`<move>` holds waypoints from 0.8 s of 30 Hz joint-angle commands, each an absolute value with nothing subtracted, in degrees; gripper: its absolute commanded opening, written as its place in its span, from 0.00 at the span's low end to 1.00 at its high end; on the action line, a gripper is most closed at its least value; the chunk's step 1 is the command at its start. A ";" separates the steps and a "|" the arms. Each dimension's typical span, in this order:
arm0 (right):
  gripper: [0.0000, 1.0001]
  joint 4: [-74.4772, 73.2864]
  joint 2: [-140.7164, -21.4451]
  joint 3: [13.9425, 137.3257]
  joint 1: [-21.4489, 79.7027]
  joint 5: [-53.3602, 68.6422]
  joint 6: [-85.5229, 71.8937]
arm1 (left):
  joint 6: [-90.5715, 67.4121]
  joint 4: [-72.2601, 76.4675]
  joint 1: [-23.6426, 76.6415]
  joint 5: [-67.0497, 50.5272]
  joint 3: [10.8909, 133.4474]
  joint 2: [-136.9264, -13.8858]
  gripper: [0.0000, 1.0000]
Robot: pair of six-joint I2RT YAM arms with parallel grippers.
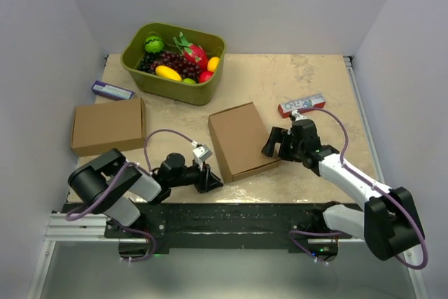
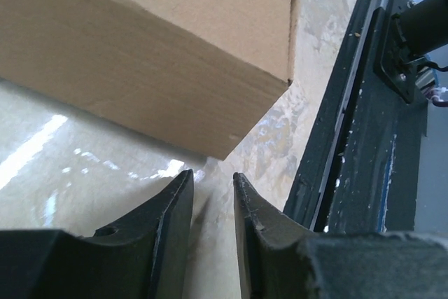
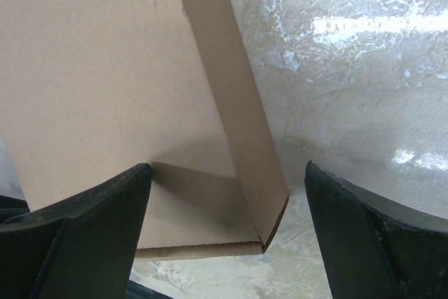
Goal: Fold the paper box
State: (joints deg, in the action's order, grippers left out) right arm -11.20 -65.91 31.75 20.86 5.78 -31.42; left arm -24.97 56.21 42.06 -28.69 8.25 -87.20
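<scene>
The paper box (image 1: 241,141) lies flat and closed in the middle of the table, a plain brown rectangle turned slightly askew. My left gripper (image 1: 210,180) sits low on the table just short of the box's near left corner. In the left wrist view the box wall (image 2: 140,54) is ahead of the left gripper (image 2: 213,174), whose fingers stand a narrow gap apart with only table between them. My right gripper (image 1: 269,146) is at the box's right edge. In the right wrist view it (image 3: 227,167) is wide open, straddling the box's corner (image 3: 105,68) without touching.
A second brown cardboard box (image 1: 108,125) lies at the left. A green tub of fruit (image 1: 173,61) stands at the back. A small purple carton (image 1: 112,90) and a red-and-white packet (image 1: 301,105) lie on the table. The black rail (image 1: 231,218) runs along the near edge.
</scene>
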 commanded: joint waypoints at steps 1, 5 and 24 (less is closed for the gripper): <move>0.91 -9.32 -64.86 30.50 20.65 8.43 -32.43 | -27.33 65.74 44.29 -28.13 11.33 -92.54 0.33; 0.84 -8.18 -65.04 29.10 20.57 9.66 -32.61 | -28.30 68.02 46.49 -27.60 14.23 -96.59 0.31; 0.34 -4.48 -65.48 22.68 20.74 16.43 -33.66 | -28.21 68.03 48.87 -27.77 27.15 -108.36 0.23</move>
